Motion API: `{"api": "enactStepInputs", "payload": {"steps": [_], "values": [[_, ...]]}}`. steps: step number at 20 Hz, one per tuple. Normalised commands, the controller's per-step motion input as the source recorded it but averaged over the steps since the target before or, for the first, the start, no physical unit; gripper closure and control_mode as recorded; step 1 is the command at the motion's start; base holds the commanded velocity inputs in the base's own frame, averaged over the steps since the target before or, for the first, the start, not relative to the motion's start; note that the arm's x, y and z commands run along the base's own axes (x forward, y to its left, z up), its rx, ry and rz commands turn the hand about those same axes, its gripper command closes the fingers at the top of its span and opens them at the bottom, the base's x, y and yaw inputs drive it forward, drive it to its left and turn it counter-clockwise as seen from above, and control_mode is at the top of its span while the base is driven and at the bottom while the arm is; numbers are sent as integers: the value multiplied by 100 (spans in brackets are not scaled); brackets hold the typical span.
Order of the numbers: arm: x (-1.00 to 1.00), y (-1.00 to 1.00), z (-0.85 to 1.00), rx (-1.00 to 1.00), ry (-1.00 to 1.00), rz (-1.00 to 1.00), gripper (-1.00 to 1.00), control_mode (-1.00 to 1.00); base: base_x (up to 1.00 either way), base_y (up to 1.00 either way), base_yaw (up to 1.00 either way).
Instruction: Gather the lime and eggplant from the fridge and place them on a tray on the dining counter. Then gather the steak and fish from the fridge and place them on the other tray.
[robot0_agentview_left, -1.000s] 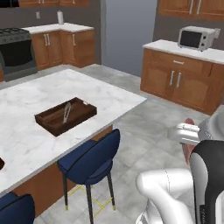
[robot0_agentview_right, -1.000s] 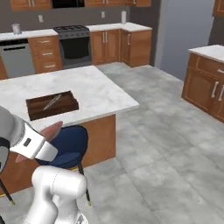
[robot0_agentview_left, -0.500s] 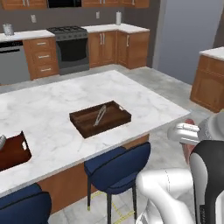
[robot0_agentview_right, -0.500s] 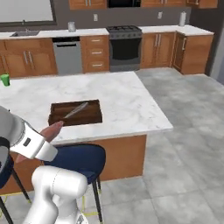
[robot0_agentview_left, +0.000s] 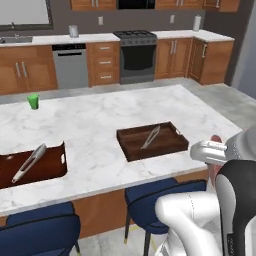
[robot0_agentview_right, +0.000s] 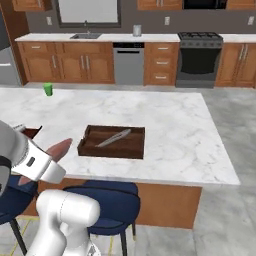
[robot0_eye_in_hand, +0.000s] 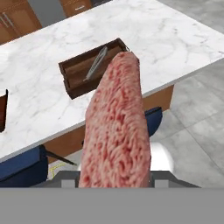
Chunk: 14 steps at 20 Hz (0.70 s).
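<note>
The gripper (robot0_eye_in_hand: 114, 181) is clamped on the steak (robot0_eye_in_hand: 116, 127), a long slab of mottled pink-red meat with a grainy, marbled surface; the jaws sit partly closed against its near end, and the slab sticks straight out ahead of the hand, its long axis aimed at the dining counter (robot0_eye_in_hand: 175, 39) and its rounded far tip overlapping, in the hand view, the near corner of the other tray (robot0_eye_in_hand: 76, 70). That tray is a shallow, dark red-brown wooden rectangle with raised walls, lying about parallel to the counter's near edge, and a pair of silvery tongs (robot0_eye_in_hand: 96, 63) rests in it roughly along the tray's length. From the base views the gripper hangs off the counter, out over the grey tiled floor (robot0_agentview_right: 235, 220), short of the marble's near edge, with the blue stools (robot0_agentview_left: 150, 197) tucked under the overhang below and ahead of it. The counter top is smooth white stone with grey veining, its edges straight and its far right corner square; to the right of the gripper the floor lies open, and beyond the tray the marble runs bare to the far edge. Further off to the gripper's left lies the tray (robot0_agentview_left: 55, 167), the same red-brown wood, a slot handle showing in its short end, with a pale, elongated thing in it that I cannot identify. A bright green cup (robot0_agentview_left: 33, 101) stands upright well beyond that tray, towards the counter's far left.
</note>
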Motion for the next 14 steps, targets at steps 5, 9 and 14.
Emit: {"api": "enactStepInputs", "payload": {"steps": [5, 9, 14], "values": [[0, 0, 0, 0, 0, 0, 100, 100, 84, -49, 31], [0, 0, 0, 0, 0, 0, 100, 100, 80, -46, 27], [80, -29, 0, 0, 18, 15, 100, -100, 19, -7, 5]]}}
